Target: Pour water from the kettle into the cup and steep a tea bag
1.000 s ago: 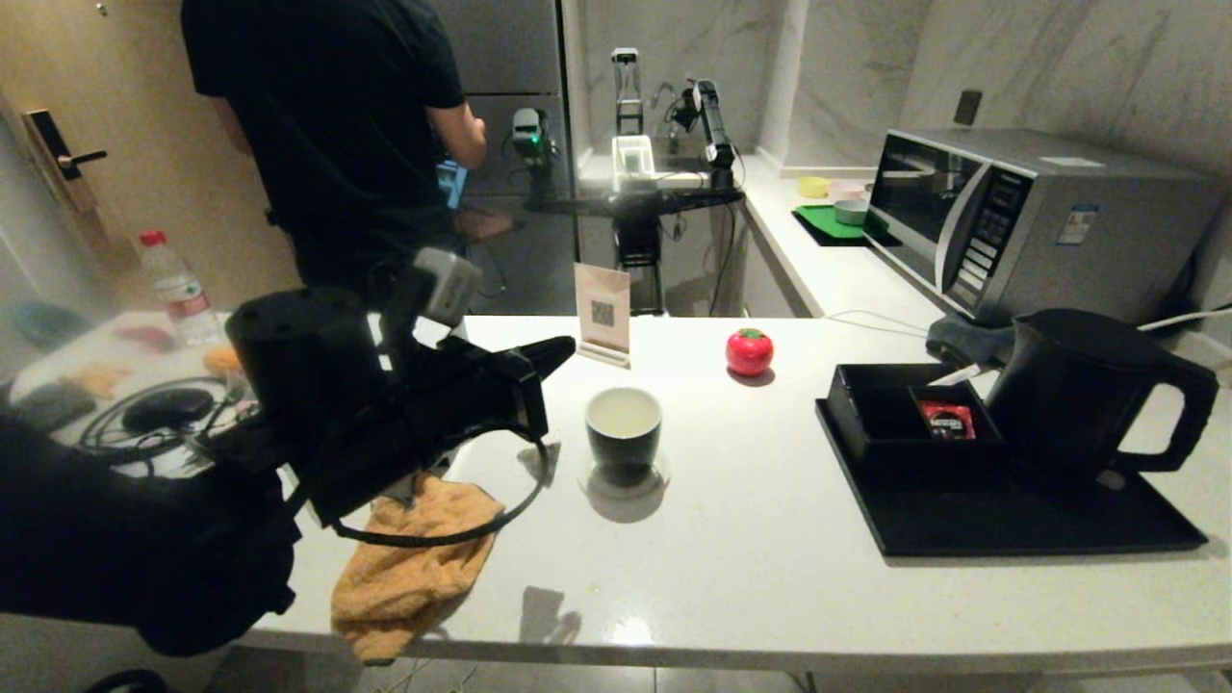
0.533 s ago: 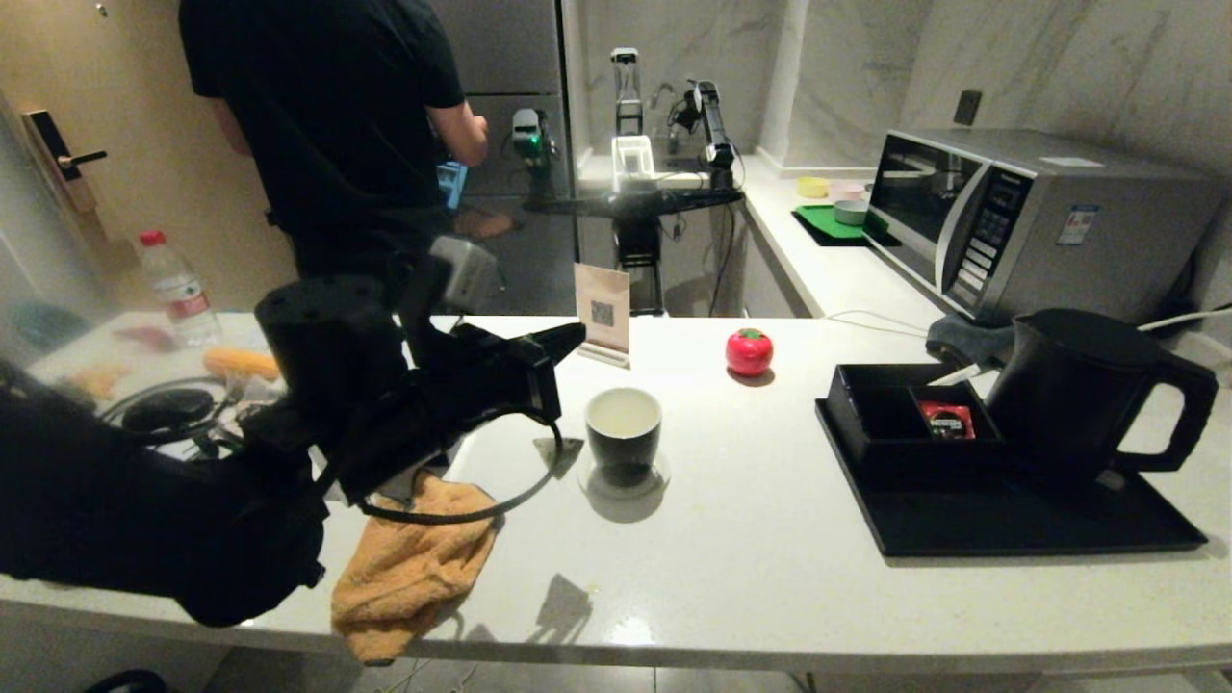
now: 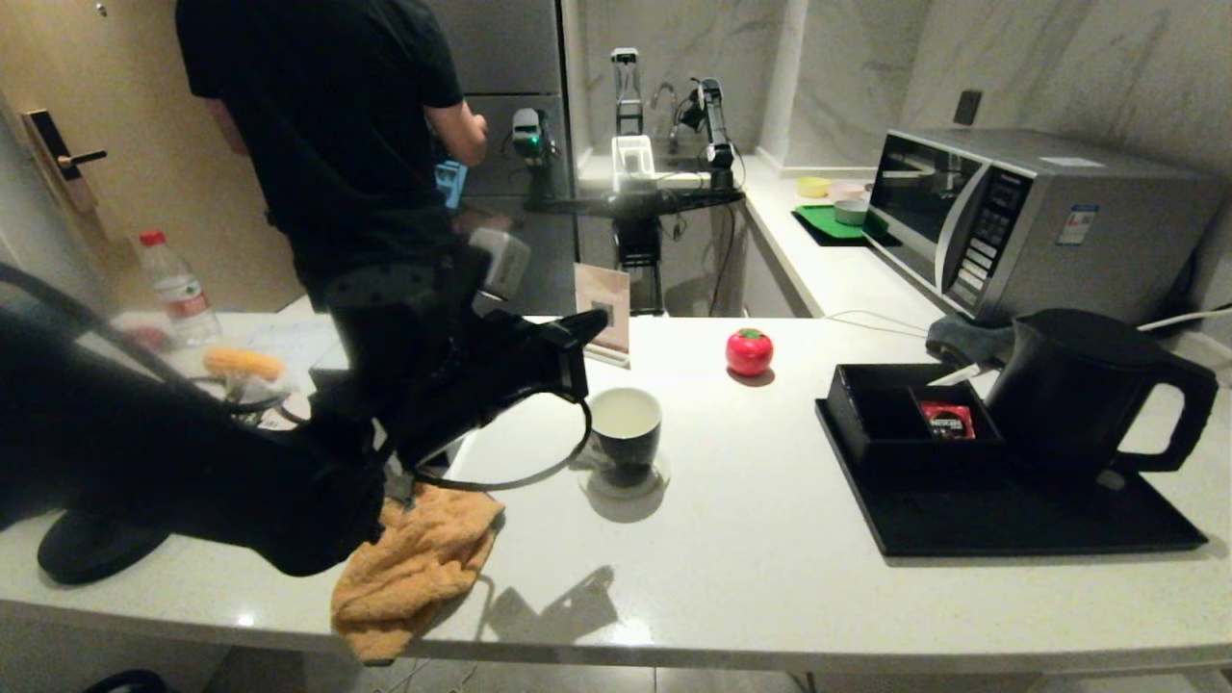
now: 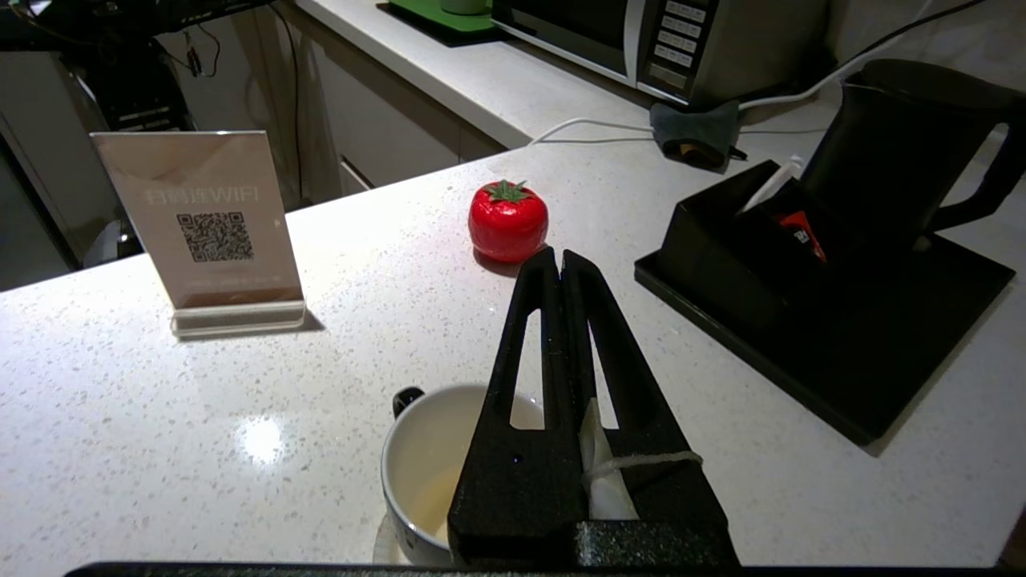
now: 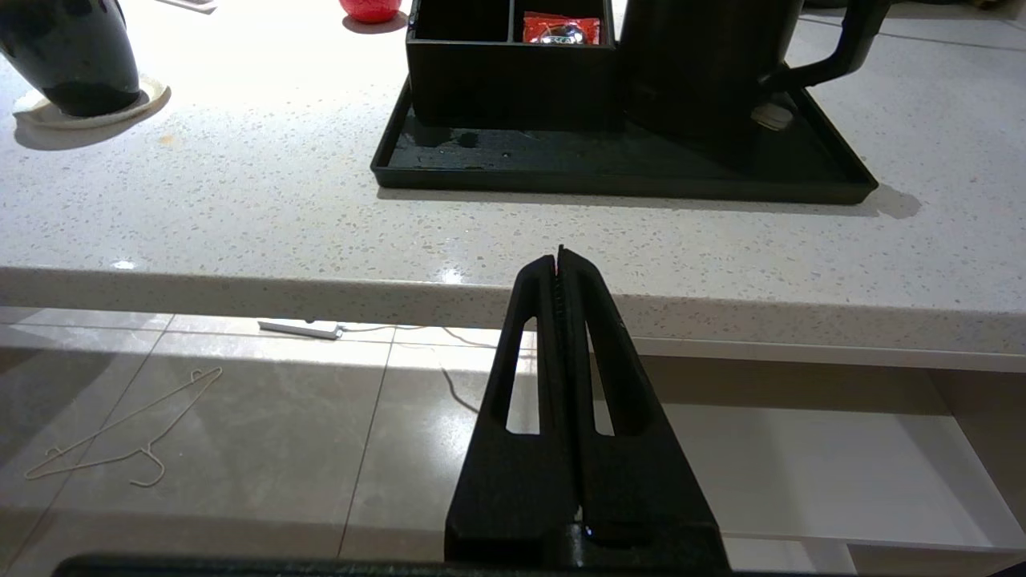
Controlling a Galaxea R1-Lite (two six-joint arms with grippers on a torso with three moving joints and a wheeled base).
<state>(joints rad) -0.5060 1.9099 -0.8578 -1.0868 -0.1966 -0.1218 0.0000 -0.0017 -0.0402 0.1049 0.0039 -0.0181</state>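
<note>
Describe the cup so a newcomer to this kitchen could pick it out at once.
Start at the white counter in front of the robot. The cup stands on a clear coaster near its middle, between the orange cloth and the black tray. It is the only small cup with a black handle, glossy black outside, white inside.

Dim rm: marble walls (image 3: 1059,58), white speckled counter (image 3: 751,539), tiled floor (image 5: 240,417).

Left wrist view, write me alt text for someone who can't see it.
The robot's left hand, fingers shut on a white tea bag with string, is above a small glossy black cup with white inside on a white speckled counter. Beyond are a red tomato-shaped object, a QR-code sign and a matte black kettle on a black tray.
</note>
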